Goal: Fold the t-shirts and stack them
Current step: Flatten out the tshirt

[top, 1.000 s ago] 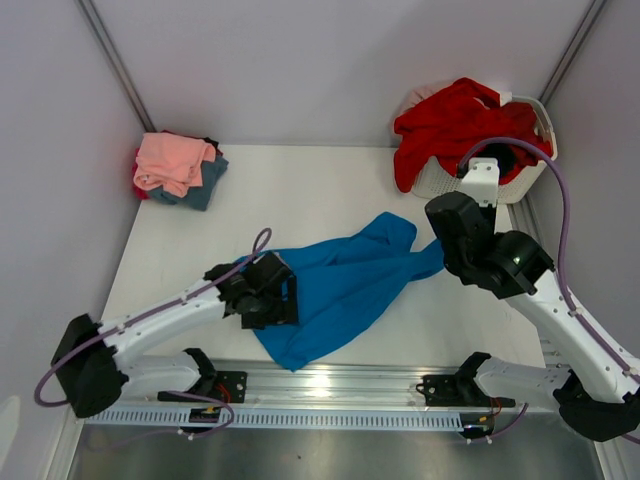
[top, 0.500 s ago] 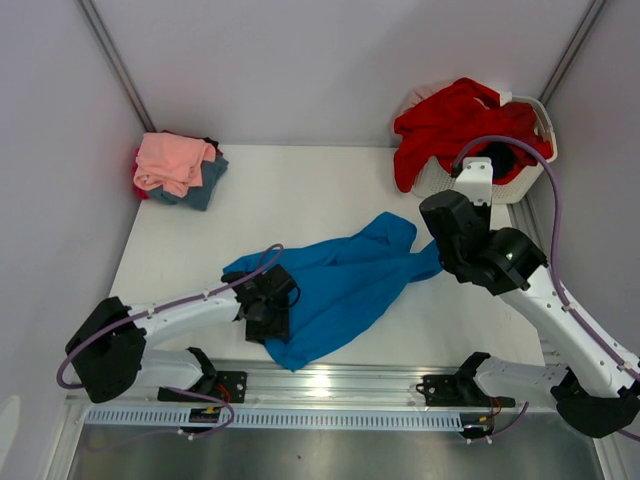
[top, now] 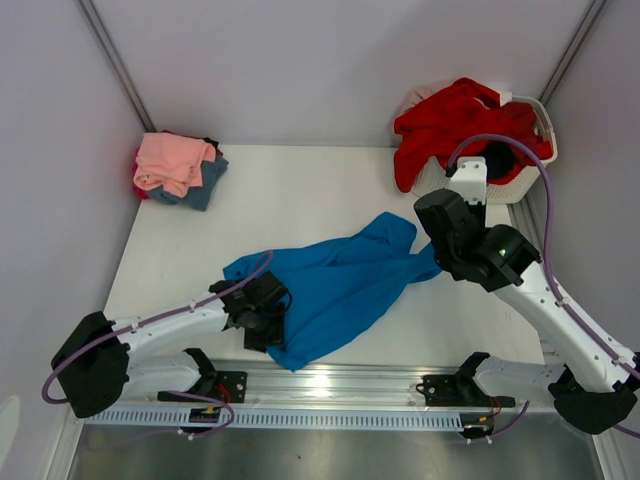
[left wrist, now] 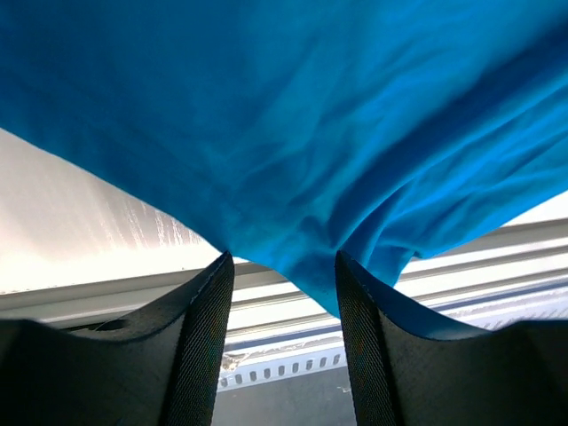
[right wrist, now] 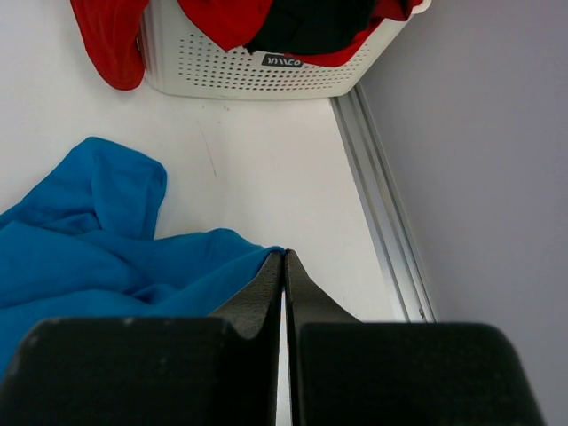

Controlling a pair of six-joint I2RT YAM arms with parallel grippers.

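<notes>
I see one white basket at back right holding two shirts: a red t-shirt hanging over its rim and a black t-shirt inside. One blue t-shirt lies in the middle. My right gripper is pinched on its corner. My left gripper stands apart at its near hem. One pile, pink on top, sits at back left.
</notes>
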